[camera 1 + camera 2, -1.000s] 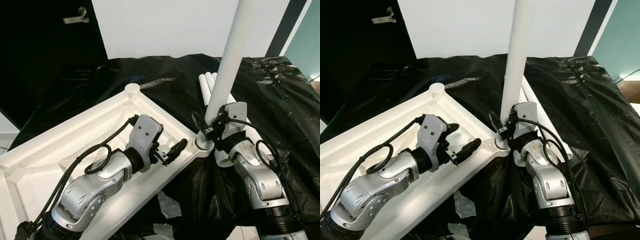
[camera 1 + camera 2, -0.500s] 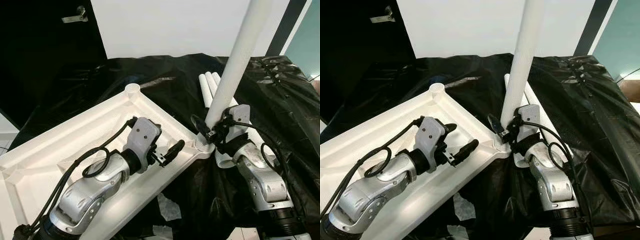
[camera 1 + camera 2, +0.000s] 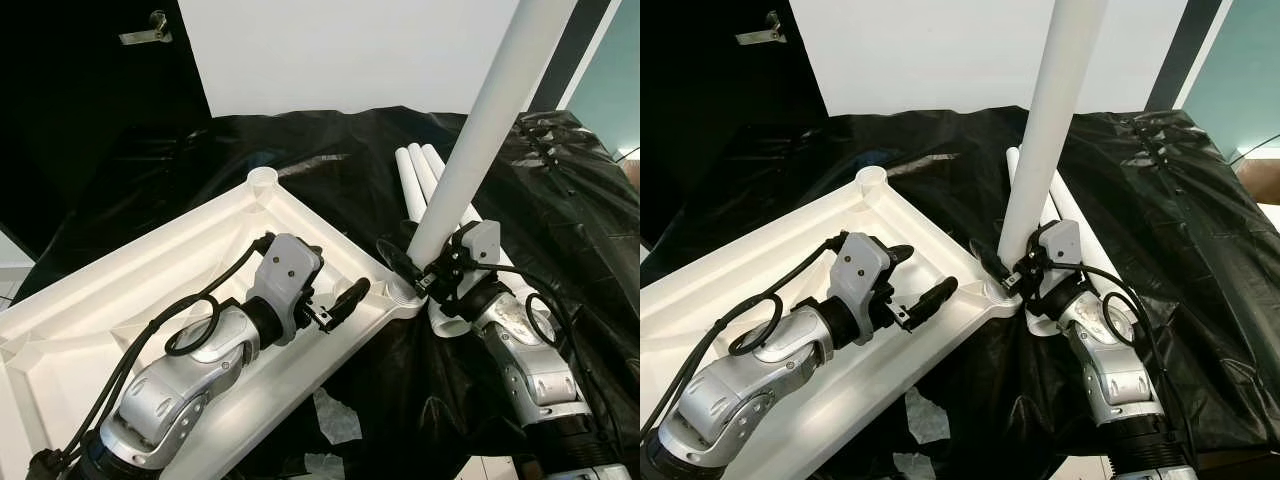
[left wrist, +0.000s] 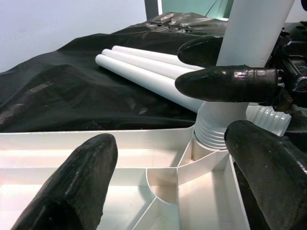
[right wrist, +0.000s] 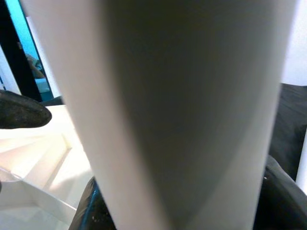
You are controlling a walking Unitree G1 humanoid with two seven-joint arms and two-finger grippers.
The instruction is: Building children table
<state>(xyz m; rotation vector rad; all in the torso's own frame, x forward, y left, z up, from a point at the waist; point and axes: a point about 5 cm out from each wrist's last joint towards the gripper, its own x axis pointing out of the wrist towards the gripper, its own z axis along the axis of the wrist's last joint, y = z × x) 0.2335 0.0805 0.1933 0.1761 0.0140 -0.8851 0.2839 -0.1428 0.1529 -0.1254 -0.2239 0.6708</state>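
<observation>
White tabletop: upturned on black sheeting.
Right gripper: we see it clamped on table leg, tilted in the tabletop's corner socket.
Left gripper: fingers apart inside the tabletop.

Surface covered by crumpled black plastic sheet. White tabletop lies upside down on sheet, ribbed underside up, round leg socket at far corner. Three white table legs lie side by side on sheet, just beside tabletop's near corner. Sheet hangs over front edge; scraps of pale paper below, under tabletop's overhang.
</observation>
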